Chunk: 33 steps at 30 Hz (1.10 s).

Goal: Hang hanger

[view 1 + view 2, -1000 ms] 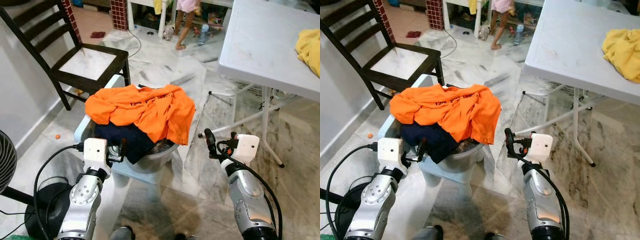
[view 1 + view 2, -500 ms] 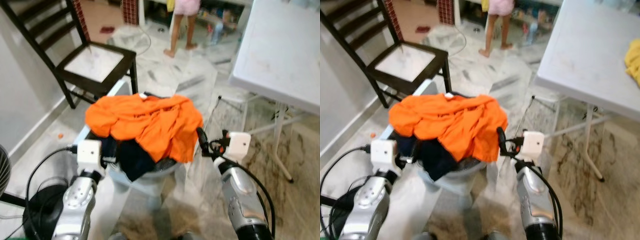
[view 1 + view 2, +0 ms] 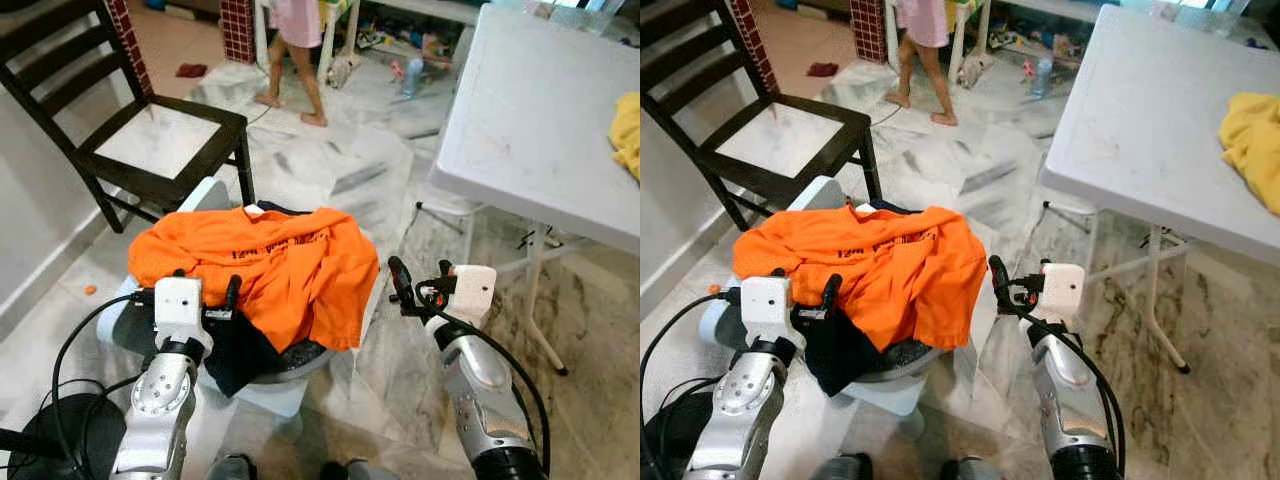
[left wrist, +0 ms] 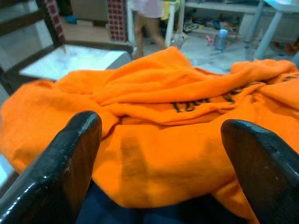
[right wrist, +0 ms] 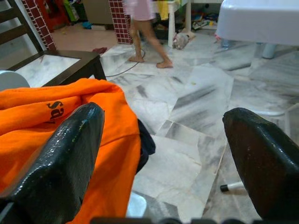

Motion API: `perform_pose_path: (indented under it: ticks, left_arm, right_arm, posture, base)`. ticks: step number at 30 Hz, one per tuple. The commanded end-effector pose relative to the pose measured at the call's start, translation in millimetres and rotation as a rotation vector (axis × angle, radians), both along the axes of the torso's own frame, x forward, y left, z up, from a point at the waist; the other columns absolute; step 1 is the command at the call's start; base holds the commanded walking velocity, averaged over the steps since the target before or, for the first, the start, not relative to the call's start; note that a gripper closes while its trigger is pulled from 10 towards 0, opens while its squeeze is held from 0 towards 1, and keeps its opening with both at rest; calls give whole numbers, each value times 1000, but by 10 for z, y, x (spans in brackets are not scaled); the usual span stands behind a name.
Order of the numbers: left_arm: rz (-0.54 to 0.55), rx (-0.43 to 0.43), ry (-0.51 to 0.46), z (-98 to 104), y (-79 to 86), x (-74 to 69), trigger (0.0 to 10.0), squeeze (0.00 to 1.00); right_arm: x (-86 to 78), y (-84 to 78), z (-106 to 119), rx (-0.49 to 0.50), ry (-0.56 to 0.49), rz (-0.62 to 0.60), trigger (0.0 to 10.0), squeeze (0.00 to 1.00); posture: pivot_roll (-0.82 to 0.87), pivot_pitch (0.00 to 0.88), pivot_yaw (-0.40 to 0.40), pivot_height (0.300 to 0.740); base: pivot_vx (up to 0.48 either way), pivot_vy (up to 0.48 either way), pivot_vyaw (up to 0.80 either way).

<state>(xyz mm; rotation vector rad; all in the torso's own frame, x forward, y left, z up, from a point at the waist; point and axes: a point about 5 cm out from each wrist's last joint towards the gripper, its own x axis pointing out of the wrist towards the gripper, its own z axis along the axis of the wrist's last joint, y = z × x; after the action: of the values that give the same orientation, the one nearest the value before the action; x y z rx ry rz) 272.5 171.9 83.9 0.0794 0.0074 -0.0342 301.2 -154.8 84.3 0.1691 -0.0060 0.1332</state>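
An orange shirt (image 3: 270, 265) lies heaped over a dark navy garment (image 3: 235, 350) in a grey basin (image 3: 300, 357) set on a light blue plastic chair. My left gripper (image 3: 222, 305) is open at the shirt's near left edge, and the left wrist view has the orange cloth (image 4: 159, 140) spread between its fingers (image 4: 70, 158). My right gripper (image 3: 415, 290) is open just right of the shirt, over the marble floor; the shirt's hem (image 5: 70, 135) lies beside one of its fingers (image 5: 60, 158). I see no hanger.
A dark wooden chair (image 3: 160, 140) stands behind the basin on the left. A white folding table (image 3: 540, 110) with a yellow cloth (image 3: 628, 130) is on the right, its legs (image 3: 535, 290) near my right arm. A person's legs (image 3: 295, 70) are far back. A black fan base (image 3: 50, 440) sits at lower left.
The camera has shifted, so the basin now sits lower and further left. The person at the back has walked to the left. Both grippers stay open beside the shirt.
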Motion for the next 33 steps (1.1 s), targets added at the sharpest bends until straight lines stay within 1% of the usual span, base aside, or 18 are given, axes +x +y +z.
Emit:
perform_pose_path:
  ticks: [1,3,6,10,14,15,16,18,19,21,22,23,25,26,27,28,31,33]
  left_arm:
    - [24,49,-36,55,66,-8,10000,0]
    - [31,83,-54,96,114,8,10000,0]
    - [31,90,-61,124,153,31,10000,0]
    - [0,157,-62,223,321,165,10000,0]
    - [-45,184,-49,280,431,272,10000,0]
    - [-77,186,-38,310,468,335,10000,0]
    - [-91,181,-32,322,479,364,10000,0]
    - [-163,195,10,321,456,437,10000,0]
    - [-192,198,15,325,439,460,10000,0]
    - [-282,200,57,294,381,507,10000,0]
    - [-282,200,57,294,381,507,10000,0]
    - [-317,215,66,281,359,525,10000,0]
    - [-405,254,96,243,296,565,10000,0]
    - [-405,254,96,243,296,565,10000,0]
    - [-455,284,117,217,267,595,10000,0]
    - [-455,284,117,217,267,595,10000,0]
    - [-483,307,150,180,264,646,10000,0]
    - [-480,335,162,155,281,654,10000,0]
  right_arm:
    - [-18,-32,-39,-5,22,5,10000,0]
    - [-16,-27,-39,-7,23,11,10000,0]
    - [-16,-27,-36,-7,23,14,10000,0]
    - [-29,-18,-35,-10,24,26,10000,0]
    - [-48,-19,-38,-13,25,30,10000,0]
    - [-59,-21,-41,-15,26,31,10000,0]
    - [-63,-22,-42,-15,26,32,10000,0]
    - [-73,-25,-43,-17,26,33,10000,0]
    - [-75,-25,-43,-17,27,33,10000,0]
    - [-84,-19,-43,-16,28,36,10000,0]
    - [-84,-19,-43,-16,28,36,10000,0]
    - [-89,-14,-42,-15,28,38,10000,0]
    - [-119,39,-36,10,33,88,10000,0]
    - [-119,39,-36,10,33,88,10000,0]
    - [-159,98,-38,26,43,155,10000,0]
    - [-159,98,-38,26,43,155,10000,0]
    - [-241,143,-64,31,68,250,10000,0]
    - [-269,143,-73,33,78,278,10000,0]
  posture:
    - [171,195,-110,740]
    - [172,195,-111,740]
    - [172,198,-112,740]
    - [164,208,-112,740]
    - [154,218,-112,740]
    - [151,219,-112,740]
    - [146,219,-109,740]
    - [145,220,-107,740]
    - [139,217,-104,740]
    - [133,216,-99,740]
    - [133,216,-99,740]
    - [131,215,-98,740]
    - [120,212,-90,740]
    - [120,212,-90,740]
    - [112,213,-83,740]
    - [112,213,-83,740]
    - [101,216,-79,740]
    - [92,216,-75,740]
  base:
    - [0,0,0]
    - [0,0,0]
    - [0,0,0]
    - [0,0,0]
    - [0,0,0]
    - [0,0,0]
    - [0,0,0]
    - [0,0,0]
    - [0,0,0]
    - [0,0,0]
    - [0,0,0]
    - [0,0,0]
    - [0,0,0]
    - [0,0,0]
    - [0,0,0]
    - [0,0,0]
    - [0,0,0]
    - [0,0,0]
